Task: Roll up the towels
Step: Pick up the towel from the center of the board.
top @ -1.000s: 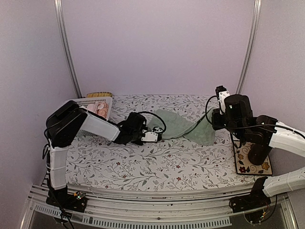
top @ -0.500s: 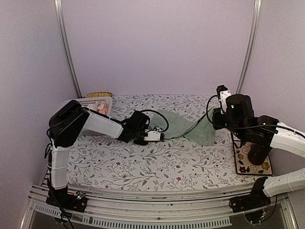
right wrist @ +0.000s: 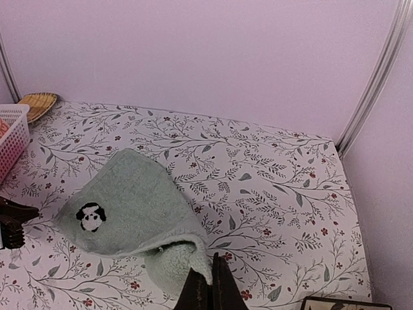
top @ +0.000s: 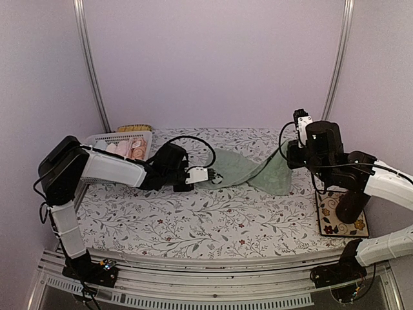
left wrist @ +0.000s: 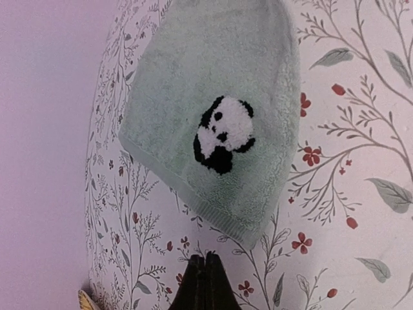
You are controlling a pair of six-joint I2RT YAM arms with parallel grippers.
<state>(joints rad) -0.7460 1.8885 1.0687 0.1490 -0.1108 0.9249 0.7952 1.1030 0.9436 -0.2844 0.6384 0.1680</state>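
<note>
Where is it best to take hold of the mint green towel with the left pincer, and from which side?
Take the mint green towel by its pointed corner nearest the panda mark. That corner lies flat on the table, free, and points straight at the shut left pincer. Probably best to come from the left, low, with jaws opened first.

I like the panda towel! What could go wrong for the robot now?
The left gripper is shut with the corner of the green towel beside its tips, not between them, so pulling may move nothing. The right gripper pinches a bunched edge, which might slip or roll crooked.
</note>
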